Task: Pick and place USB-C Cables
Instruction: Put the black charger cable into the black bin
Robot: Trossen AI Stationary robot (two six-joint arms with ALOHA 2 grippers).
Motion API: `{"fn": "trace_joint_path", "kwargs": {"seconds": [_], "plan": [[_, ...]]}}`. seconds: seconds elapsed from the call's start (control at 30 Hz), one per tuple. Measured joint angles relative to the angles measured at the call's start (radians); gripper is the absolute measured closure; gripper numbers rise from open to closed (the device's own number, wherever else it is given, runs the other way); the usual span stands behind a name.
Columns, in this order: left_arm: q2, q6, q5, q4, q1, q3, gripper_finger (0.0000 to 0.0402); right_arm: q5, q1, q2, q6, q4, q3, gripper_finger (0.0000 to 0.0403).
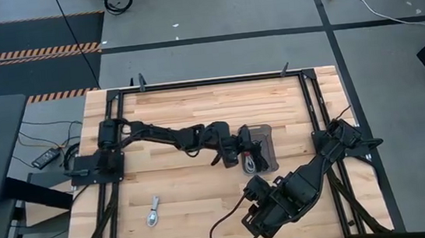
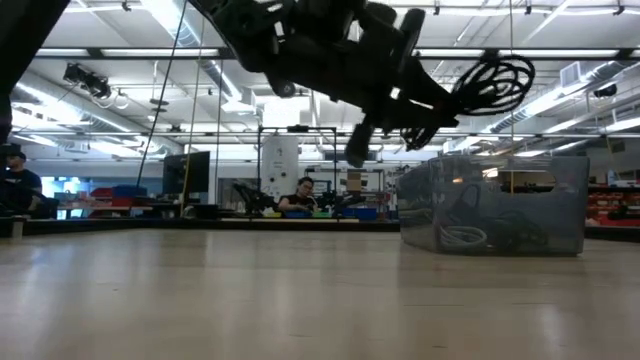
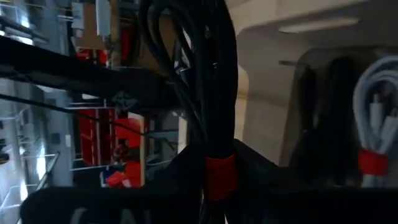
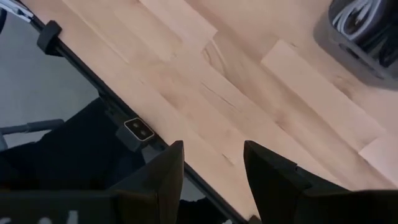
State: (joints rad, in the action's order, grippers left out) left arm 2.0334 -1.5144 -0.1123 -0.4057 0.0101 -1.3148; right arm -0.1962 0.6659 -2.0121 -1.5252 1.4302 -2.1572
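My left gripper is shut on a black coiled cable bound with a red tie. It hangs in the air over the left edge of the grey see-through tray. The tray holds a white coil with a red tie and dark coils. One silver-white cable lies flat on the wood near the table's near-left part. My right gripper is open above bare wood near the table's near edge, right of centre. My left gripper pinches the black coil between its two fingers at the bound end, right by the red tie. It comes from the table's left, slanting slightly down. The coil's loops stick out past the fingertips, lifted clear above the tray.
Black frame rails run along the table's edges. A loose black wire loops off my right arm near the near edge. Open wood lies between the silver-white cable and the tray. People sit at benches in the room beyond.
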Motion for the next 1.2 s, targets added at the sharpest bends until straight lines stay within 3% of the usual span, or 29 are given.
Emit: {"fn": "trace_joint_path", "kwargs": {"seconds": [0.87, 1.2], "plan": [[0.035, 0.017, -0.032, 0.055, 0.018, -0.035, 0.0315, -0.031, -0.002, 0.000, 0.053, 0.006, 0.000, 0.0229], [0.035, 0.064, -0.032, 0.062, 0.022, -0.035, 0.0279, -0.049, -0.002, 0.000, 0.054, 0.006, 0.000, 0.0229]]}}
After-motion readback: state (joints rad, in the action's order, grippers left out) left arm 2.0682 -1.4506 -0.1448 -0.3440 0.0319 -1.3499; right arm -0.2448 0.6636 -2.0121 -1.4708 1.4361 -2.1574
